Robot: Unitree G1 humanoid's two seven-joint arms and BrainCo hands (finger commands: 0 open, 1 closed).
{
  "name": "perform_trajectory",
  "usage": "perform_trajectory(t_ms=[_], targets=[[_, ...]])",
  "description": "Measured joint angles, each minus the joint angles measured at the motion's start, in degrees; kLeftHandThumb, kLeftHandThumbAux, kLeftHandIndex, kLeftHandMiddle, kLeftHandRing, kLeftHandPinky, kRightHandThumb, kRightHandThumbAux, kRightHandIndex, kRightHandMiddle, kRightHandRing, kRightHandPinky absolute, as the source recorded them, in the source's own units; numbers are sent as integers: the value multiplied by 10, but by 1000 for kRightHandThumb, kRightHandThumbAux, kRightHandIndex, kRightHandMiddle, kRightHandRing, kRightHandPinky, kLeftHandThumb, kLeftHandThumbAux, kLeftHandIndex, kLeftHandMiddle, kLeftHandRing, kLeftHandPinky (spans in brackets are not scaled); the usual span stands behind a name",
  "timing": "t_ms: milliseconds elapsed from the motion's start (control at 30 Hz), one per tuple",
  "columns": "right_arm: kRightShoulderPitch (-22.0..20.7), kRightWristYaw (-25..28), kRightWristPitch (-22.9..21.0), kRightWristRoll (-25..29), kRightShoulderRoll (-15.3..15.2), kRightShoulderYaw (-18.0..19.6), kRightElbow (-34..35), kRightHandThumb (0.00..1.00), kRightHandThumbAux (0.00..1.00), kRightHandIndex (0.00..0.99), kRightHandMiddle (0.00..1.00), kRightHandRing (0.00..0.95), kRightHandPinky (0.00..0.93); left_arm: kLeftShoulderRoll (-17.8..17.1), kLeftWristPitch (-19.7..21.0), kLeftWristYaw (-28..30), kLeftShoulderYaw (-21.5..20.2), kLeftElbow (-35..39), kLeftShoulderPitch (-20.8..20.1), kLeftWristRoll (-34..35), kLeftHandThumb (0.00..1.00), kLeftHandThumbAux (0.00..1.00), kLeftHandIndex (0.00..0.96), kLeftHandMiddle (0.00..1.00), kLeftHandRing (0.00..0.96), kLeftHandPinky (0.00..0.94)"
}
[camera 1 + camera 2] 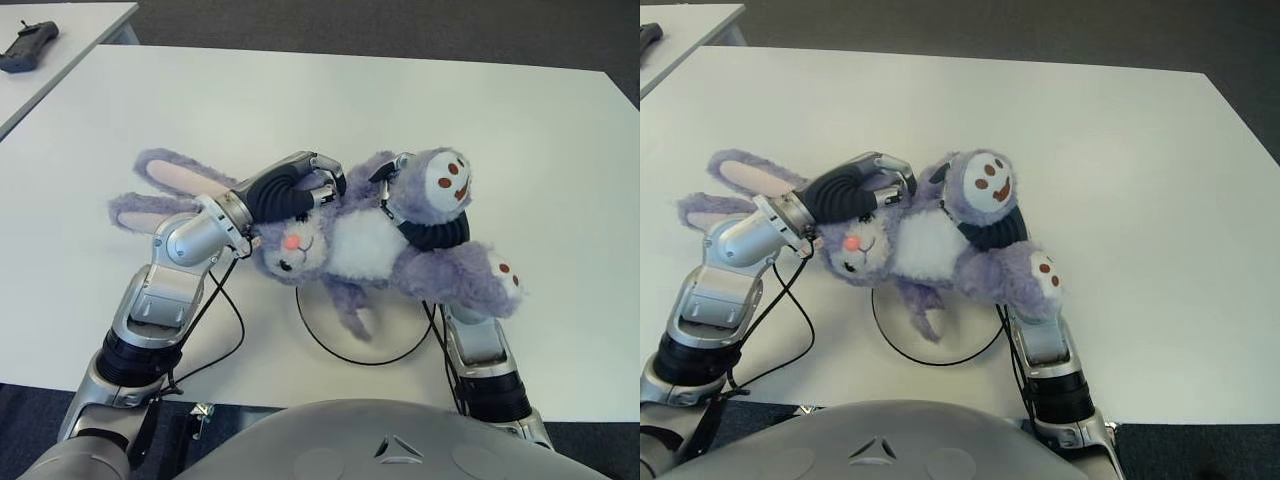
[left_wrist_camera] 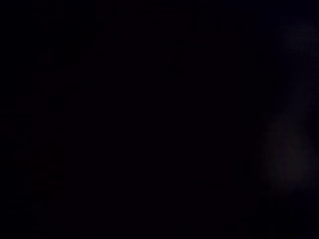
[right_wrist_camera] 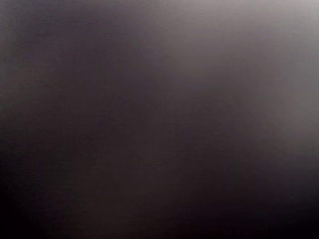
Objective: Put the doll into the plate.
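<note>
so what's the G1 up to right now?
Both hands are on the purple bunny doll. The left hand is curled over its head end and the right hand is wrapped around its legs. The doll is held up over the white plate, whose dark rim shows beneath it near the table's front edge. It doesn't rest in the plate yet. The wrist views are blocked.

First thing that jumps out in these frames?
The purple plush rabbit doll, held up above the near middle of the white table, partly over the black-rimmed plate close to the robot. Both hands are on it: the left hand wraps over its head, the right hand grips between its legs. Both wrist views are dark and show nothing.
</note>
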State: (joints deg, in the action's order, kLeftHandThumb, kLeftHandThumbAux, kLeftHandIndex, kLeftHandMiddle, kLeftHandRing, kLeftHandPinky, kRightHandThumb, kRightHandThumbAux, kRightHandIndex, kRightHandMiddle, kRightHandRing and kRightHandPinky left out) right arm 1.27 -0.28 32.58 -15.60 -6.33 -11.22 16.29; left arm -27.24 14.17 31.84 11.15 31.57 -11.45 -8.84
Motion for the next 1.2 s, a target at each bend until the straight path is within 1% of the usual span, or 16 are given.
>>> perform_trajectory(t_ms=[333, 667, 800, 900, 1000, 1200], targets=[[28, -44, 23, -46, 22, -1, -2, 701, 718, 440, 829, 837, 832, 25, -8, -12, -5, 1, 27, 10, 741, 693, 442, 889, 876, 863], [33, -48, 23, -50, 23, -1, -1, 701, 718, 440, 831, 836, 835, 40, -10, -21, -8, 1, 38, 11, 741, 692, 442, 884, 874, 860], [32, -52, 23, -50, 23, -1, -5, 703, 717, 440, 832, 842, 849, 42, -21, -25, -8, 0, 38, 10, 740, 692, 442, 878, 869, 854], [26, -60, 32, -51, 25, 1, -26, 704, 716, 440, 833, 843, 850, 42, -24, -28, -7, -3, 38, 7, 740, 693, 443, 870, 860, 856], [12, -75, 52, -55, 25, 4, -71, 703, 717, 440, 837, 849, 856, 42, -24, -32, -5, -8, 38, 2, 740, 693, 443, 862, 855, 854], [-16, -88, 67, -61, 23, 4, -116, 701, 718, 439, 844, 852, 848, 49, -27, -48, 3, -45, 37, -8, 741, 693, 444, 847, 848, 849]])
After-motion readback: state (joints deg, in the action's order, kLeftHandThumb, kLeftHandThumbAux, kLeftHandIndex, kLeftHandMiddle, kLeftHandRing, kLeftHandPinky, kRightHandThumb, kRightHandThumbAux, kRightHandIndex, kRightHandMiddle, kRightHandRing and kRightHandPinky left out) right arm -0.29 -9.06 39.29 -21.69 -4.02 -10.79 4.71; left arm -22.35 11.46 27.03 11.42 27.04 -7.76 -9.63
